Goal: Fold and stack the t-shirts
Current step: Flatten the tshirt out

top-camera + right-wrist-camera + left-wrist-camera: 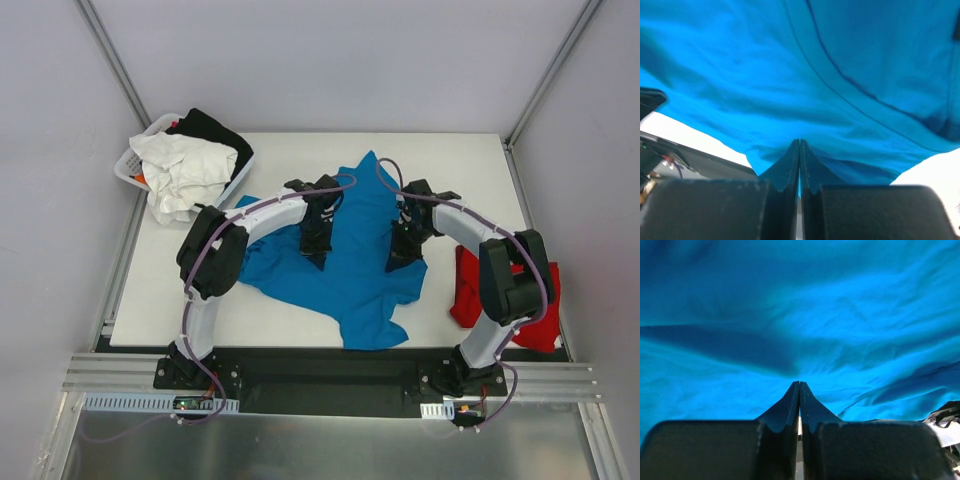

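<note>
Left gripper [799, 385] and right gripper [799, 143] are both clenched, each pinching a tuck of the turquoise t-shirt [352, 278]. Creases run straight into the closed tips in both wrist views.

How I'd run this step:
- Raise both arms together, at the same height and pace, so the span between the pinches stays taut and the fold line comes out straight.
- Lift only enough to clear the cloth underneath, then carry it over and lay it down before letting go.
- The left pinch looks shallow, taken mid-panel, so go slowly in case it slips.
- Don't drag the whole shirt toward the right.

Layout:
- The turquoise shirt lies rumpled mid-table [450, 160], directly under both grippers.
- The left pinch sits on the shirt's left-centre. The right pinch is close to its right edge, with bare table showing either side below the cloth and a seam running just beyond the tips.
- The red t-shirt [468, 295] is bunched at the table's right edge, near the turquoise one but apart, partly hidden by the right arm.
- A basket [128, 166] at the far-left corner holds a white garment [180, 170] and a black garment [215, 130].
</note>
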`<state>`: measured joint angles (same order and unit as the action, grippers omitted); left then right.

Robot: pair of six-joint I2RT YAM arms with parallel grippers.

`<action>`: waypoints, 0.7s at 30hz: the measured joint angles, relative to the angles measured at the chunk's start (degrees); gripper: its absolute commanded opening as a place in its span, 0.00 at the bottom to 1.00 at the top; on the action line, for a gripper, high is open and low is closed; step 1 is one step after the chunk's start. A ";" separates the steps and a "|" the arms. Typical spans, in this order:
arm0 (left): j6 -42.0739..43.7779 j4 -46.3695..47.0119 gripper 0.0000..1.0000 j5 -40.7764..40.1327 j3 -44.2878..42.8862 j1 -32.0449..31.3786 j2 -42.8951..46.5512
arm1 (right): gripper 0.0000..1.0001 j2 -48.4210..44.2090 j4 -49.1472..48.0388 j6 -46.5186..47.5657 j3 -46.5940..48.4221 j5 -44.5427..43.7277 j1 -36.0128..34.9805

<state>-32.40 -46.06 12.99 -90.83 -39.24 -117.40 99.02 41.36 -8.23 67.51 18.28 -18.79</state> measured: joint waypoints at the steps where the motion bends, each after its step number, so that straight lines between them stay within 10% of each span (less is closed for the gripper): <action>1: 0.35 -0.20 0.00 0.02 0.02 0.13 -0.31 | 0.01 0.00 -0.15 0.09 -0.87 0.33 -0.02; 12: 2.40 0.00 0.00 1.68 3.50 2.27 -1.01 | 0.01 0.63 -2.23 -0.09 -8.00 2.29 0.00; 21: 3.34 -0.31 0.00 6.45 -2.64 8.26 -7.39 | 0.01 10.71 -2.14 0.61 4.17 3.56 1.20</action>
<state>-29.06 -46.37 19.44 -93.47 -30.98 -124.79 109.73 39.22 -7.62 71.68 21.85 -17.58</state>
